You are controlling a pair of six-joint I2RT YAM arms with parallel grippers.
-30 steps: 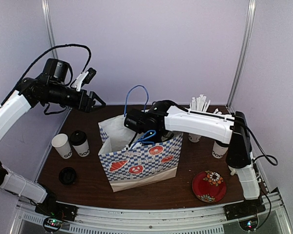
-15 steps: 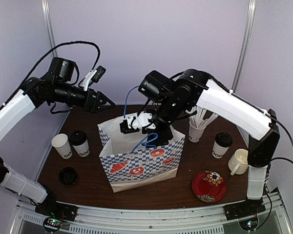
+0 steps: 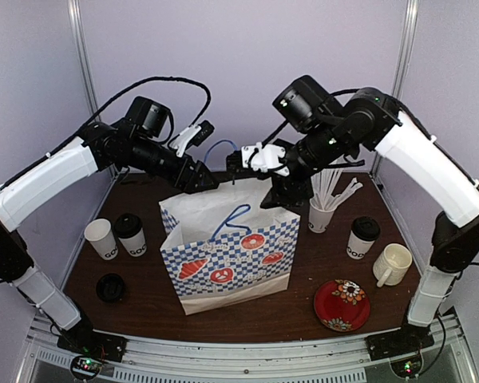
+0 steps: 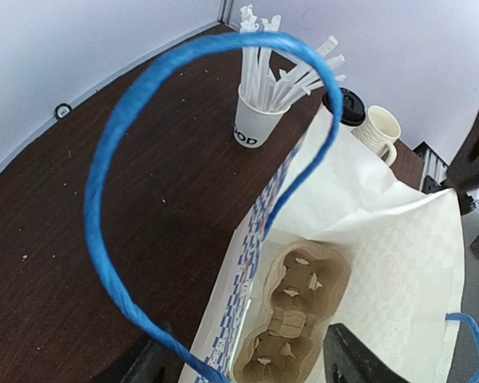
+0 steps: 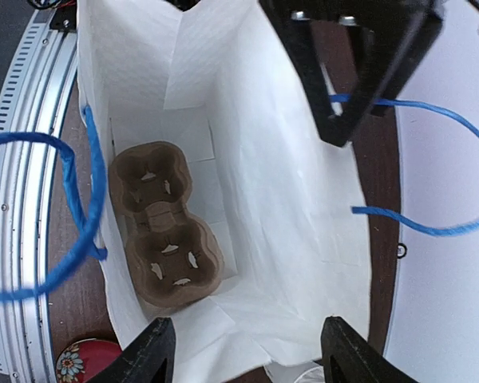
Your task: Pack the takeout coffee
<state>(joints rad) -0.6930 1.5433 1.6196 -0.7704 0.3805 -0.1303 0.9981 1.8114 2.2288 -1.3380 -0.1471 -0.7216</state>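
Starting at the near edge, we see a loose black lid (image 3: 110, 287) on the left and a red plate (image 3: 342, 304) on the right. Behind them stands the checked paper bag (image 3: 223, 259), a brown cup carrier (image 5: 166, 226) on its floor. All three coffees stand outside it: an unlidded cup (image 3: 102, 238) and a lidded cup (image 3: 131, 234) to the left, and another lidded cup (image 3: 361, 238) to the right, by the cream mug (image 3: 391, 263) and stirrer cup (image 3: 319, 215). Farther back, the left gripper (image 3: 203, 182) is spread wide, gripping nothing, with the blue handle (image 4: 112, 159) looping just ahead. The right gripper (image 5: 243, 351) gapes wide over the bag's mouth, holding nothing.
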